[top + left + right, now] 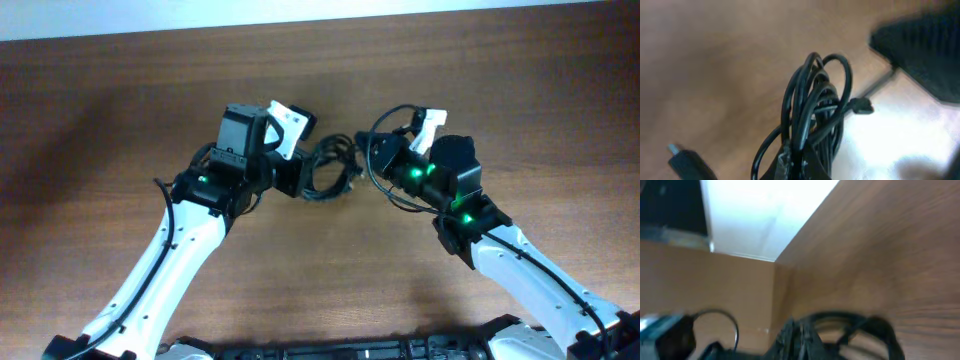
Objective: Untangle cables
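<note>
Tangled black cables (329, 168) at centre of overhead frame, over wooden counter (120, 80), pinched in closed left hand (300, 176). Right hand (379, 155) just beside; grip impossible to tell, view blurred.

table (120, 80): brown wood grain | cables (330, 168): tangled bundle at centre, contact unclear

The overhead looks down on the whole table (100, 100); both wrist views, close in, share the cables (330, 168)
</note>
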Robot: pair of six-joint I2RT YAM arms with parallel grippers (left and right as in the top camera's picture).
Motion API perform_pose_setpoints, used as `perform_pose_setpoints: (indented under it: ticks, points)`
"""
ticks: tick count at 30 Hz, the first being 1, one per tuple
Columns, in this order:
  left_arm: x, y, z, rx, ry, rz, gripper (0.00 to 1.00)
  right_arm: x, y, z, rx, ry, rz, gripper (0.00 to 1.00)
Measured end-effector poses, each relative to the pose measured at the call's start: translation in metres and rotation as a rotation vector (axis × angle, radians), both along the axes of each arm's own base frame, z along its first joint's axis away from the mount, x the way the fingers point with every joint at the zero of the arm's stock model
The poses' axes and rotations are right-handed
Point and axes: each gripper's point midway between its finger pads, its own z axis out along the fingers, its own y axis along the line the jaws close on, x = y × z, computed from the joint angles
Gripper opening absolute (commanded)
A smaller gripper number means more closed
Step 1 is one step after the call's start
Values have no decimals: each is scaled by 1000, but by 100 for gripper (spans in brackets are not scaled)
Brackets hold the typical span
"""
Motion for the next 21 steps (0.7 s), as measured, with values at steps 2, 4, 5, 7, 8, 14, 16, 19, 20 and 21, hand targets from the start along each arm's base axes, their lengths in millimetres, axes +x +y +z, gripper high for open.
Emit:
perform_pose_setpoints:
  ticks: [2, 4, 5, 7, 8, 14, 16, 19, 20, 21]
  points:
    - [14, 2, 8, -19, -40, 64, 0, -12, 15, 1, -2, -12, 90, 4]
    - [22, 3, 14, -48, -52, 114, 0, -24, 32, -2, -18, -12, 140, 4]
    - [23, 3, 15, -63, -39, 137, 0, -31, 42, -2, -26, -16, 160, 4]
    - [23, -2, 20, -123, -13, 150, 0, -33, 43, -21, -101, 33, 91, 4]
    - [20, -13, 29, -190, -5, 101, 0, -29, 38, -26, -128, 39, 42, 4]
    - [-19, -54, 63, -430, 69, -186, 0, -19, 25, -30, -170, 33, -60, 71]
    - [-6, -41, 60, -423, 84, -95, 0, -21, 23, -32, -191, 38, -51, 77]
    - [39, 28, 49, -427, 131, 235, 0, -28, -11, -39, -234, 129, -92, 81]
    - [47, 47, 46, -445, 159, 323, 0, -29, -25, -35, -234, 137, -122, 81]
    - [53, 61, 45, -466, 180, 394, 0, -28, -30, -27, -223, 122, -136, 81]
